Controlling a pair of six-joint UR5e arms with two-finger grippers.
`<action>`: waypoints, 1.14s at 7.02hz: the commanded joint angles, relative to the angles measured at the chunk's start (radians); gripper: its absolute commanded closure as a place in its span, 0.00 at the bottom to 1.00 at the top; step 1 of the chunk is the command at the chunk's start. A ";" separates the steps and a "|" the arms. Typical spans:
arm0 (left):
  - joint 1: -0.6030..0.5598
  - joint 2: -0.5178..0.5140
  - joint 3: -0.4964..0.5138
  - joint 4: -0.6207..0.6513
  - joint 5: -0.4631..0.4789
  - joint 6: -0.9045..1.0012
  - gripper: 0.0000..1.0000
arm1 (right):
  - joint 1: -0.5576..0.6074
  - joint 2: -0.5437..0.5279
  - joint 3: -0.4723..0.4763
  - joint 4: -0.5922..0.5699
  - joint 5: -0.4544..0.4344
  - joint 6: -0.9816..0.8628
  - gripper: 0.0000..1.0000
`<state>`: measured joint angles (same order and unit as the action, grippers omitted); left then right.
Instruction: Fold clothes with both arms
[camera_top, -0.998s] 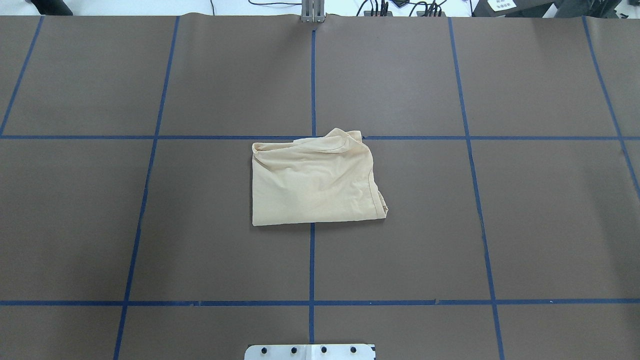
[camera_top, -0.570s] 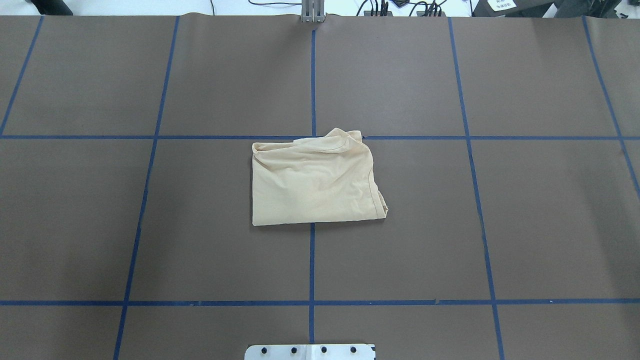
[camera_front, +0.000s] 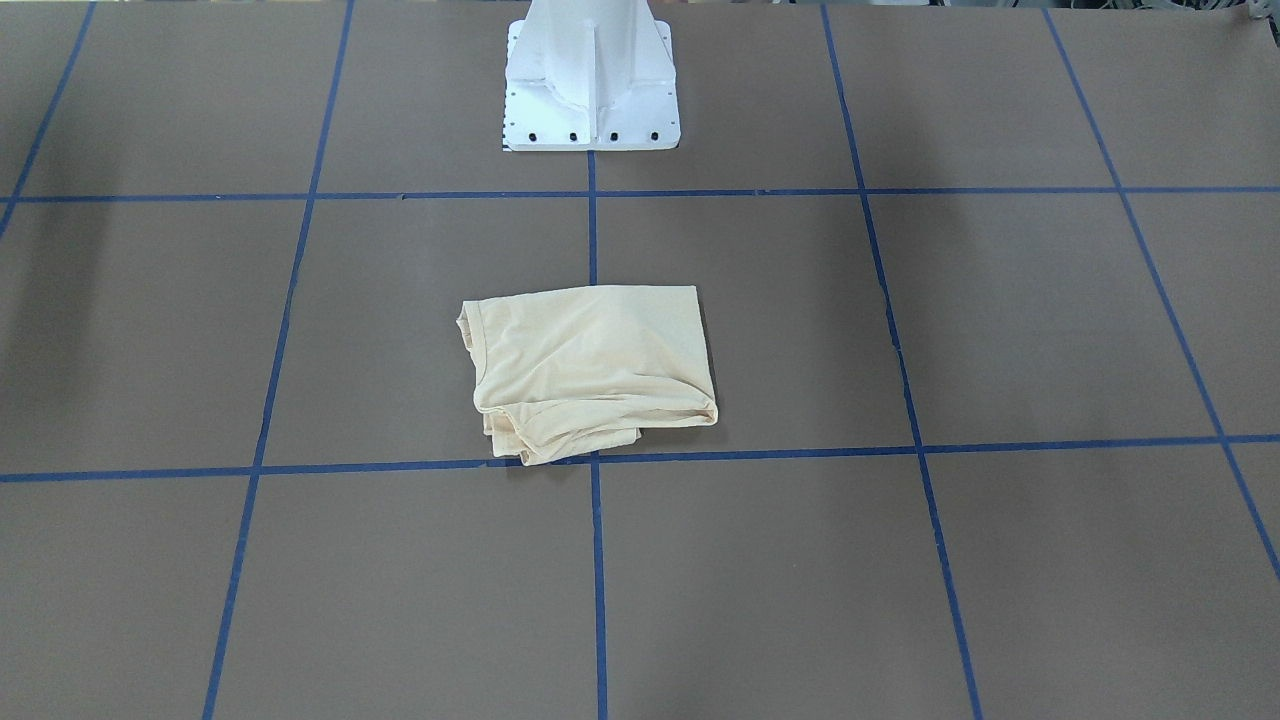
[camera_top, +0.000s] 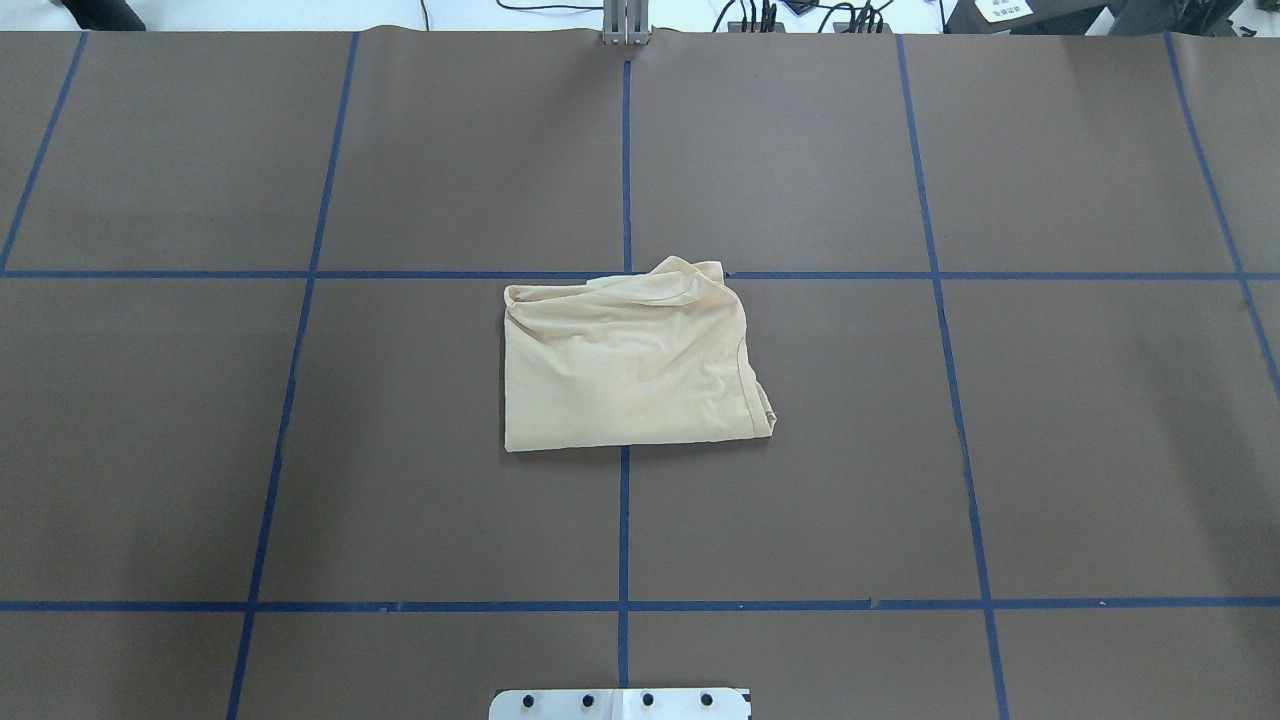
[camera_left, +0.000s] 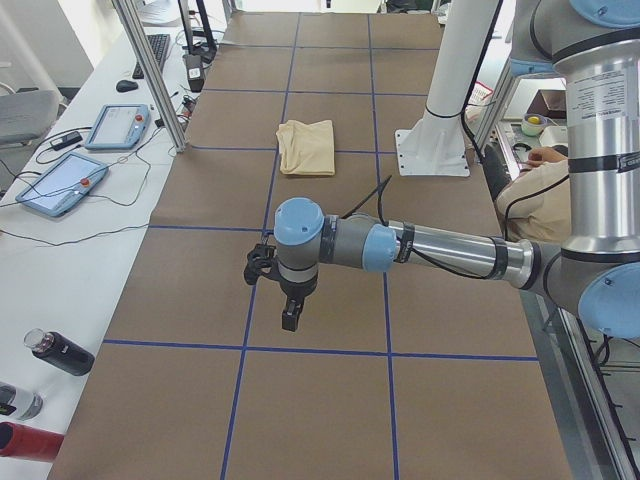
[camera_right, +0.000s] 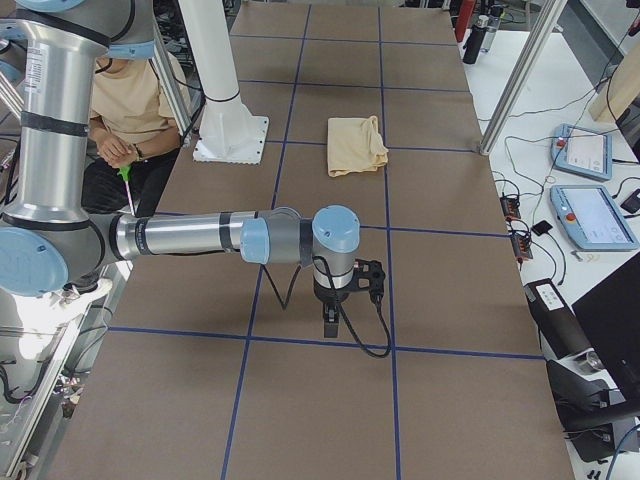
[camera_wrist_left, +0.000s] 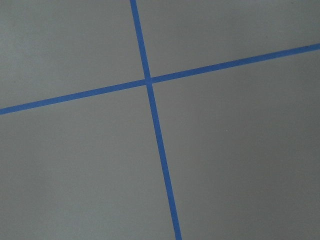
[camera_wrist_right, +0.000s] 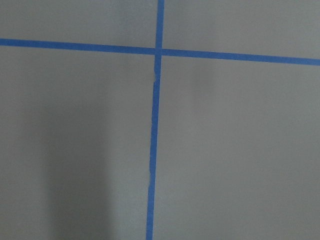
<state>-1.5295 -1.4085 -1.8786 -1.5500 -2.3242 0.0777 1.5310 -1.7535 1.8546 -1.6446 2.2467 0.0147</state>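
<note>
T-shirt (camera_top: 630, 365), cream and creased, lies folded (left gripper (camera_left: 289, 318), right gripper (camera_right: 330, 325): empty, whether open cannot be told).

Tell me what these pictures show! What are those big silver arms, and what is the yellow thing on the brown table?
Those are two robot arms, filmed by cameras from above, from the front, from each end of the table, and from each wrist. The left arm and the right arm hang over bare table, away from the cloth. Each ends in a black pinching part: the left tool and the right tool. Nothing hangs from either; I cannot tell if they are open. The yellow thing is a shirt, folded into a rumpled bundle. The wrist cameras see only table and blue tape lines. The white block is the foot of a white post.
</note>
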 joint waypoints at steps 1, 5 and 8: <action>-0.001 0.037 0.031 -0.010 0.000 0.022 0.00 | -0.002 -0.009 0.000 0.000 -0.010 -0.001 0.00; -0.104 0.083 0.029 0.010 0.013 0.082 0.00 | -0.002 -0.015 0.000 0.000 -0.004 -0.006 0.00; -0.106 0.075 0.007 -0.004 0.006 0.086 0.00 | -0.002 -0.017 0.000 0.000 0.001 -0.007 0.00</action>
<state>-1.6330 -1.3305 -1.8561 -1.5489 -2.3127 0.1628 1.5287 -1.7691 1.8546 -1.6438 2.2457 0.0088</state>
